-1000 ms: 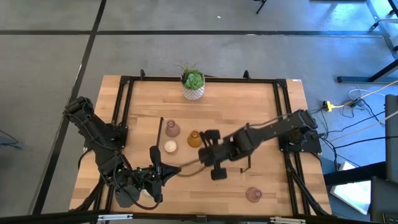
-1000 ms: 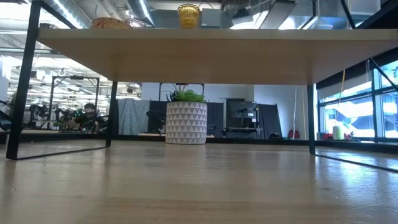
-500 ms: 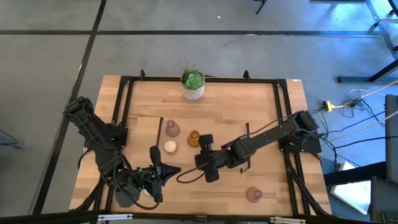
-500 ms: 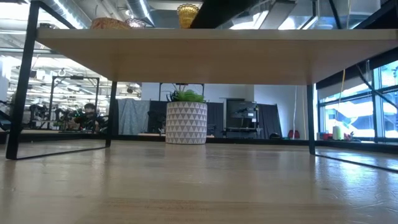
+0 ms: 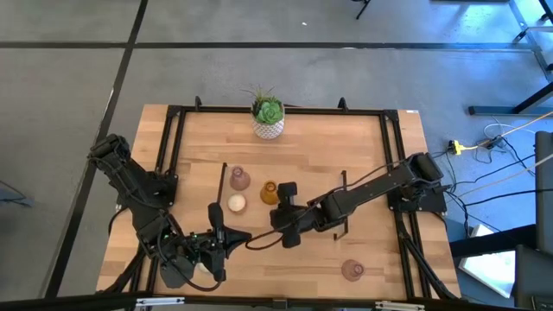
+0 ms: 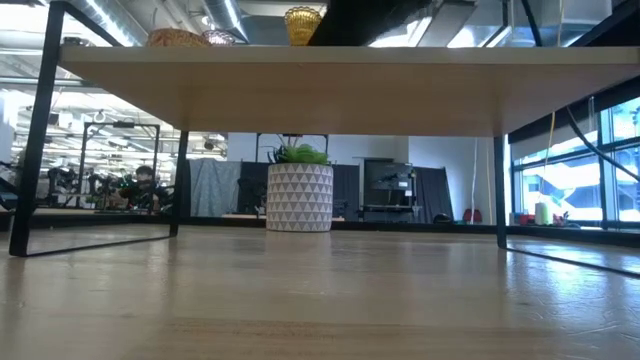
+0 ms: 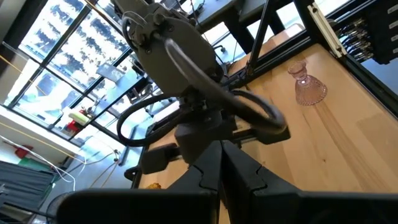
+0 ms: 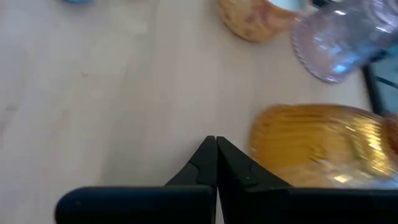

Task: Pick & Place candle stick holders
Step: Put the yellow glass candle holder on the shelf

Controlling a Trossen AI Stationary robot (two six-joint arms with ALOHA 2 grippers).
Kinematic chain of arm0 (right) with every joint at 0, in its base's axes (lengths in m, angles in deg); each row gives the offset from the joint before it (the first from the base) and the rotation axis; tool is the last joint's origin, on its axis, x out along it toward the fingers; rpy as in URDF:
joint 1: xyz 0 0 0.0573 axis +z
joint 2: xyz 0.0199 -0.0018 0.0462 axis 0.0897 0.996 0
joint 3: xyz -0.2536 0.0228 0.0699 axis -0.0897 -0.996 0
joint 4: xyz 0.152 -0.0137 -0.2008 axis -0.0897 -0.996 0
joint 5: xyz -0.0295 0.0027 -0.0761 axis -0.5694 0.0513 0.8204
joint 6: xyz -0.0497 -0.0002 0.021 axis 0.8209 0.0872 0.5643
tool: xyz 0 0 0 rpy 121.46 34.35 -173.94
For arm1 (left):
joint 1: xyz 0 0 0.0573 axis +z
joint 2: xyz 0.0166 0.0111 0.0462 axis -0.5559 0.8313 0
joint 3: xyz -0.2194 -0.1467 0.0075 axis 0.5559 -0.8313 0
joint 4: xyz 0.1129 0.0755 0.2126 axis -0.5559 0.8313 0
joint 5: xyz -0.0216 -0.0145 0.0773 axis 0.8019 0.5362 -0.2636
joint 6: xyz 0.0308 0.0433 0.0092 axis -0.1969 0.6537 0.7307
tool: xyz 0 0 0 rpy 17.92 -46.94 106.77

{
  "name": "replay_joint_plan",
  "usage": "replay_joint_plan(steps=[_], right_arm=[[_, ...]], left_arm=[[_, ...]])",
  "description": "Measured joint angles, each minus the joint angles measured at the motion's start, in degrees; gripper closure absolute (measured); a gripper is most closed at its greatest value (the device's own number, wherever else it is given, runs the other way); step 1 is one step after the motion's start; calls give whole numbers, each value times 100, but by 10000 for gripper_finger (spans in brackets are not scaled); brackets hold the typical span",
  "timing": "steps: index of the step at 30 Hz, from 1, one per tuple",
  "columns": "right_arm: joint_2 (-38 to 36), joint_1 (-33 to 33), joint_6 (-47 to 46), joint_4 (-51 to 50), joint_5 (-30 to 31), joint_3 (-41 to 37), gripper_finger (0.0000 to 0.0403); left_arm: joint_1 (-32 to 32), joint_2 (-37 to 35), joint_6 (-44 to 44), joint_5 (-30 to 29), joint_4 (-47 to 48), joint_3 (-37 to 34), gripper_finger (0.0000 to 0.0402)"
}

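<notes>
**Right claw beside the amber candle holder**

Nearest, the left gripper (image 5: 226, 239) rests shut, empty. At mid-table the right gripper (image 8: 216, 163) is pinched shut, holding nothing, just beside the amber holder (image 5: 270, 193). It looks like ribbed glass: light, slippery, breakable; best gripped around its narrow neck. Beyond stand a cream holder (image 5: 236, 204) and a pink holder (image 5: 239, 179).

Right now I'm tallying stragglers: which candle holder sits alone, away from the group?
The dusty-pink holder near the table's front right. The other pink holder, the amber one and the cream one cluster mid-table.
</notes>
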Motion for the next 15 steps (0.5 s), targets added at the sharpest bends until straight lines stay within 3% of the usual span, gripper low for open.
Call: replay_joint_plan(steps=[8, 15], right_arm=[[-18, -87, 2, -38, 454, -11, 403], [-23, -213, 72, 26, 481, -11, 403]], left_arm=[[0, 0, 0, 7, 0, 0, 400], [4, 0, 2, 7, 1, 0, 400]])
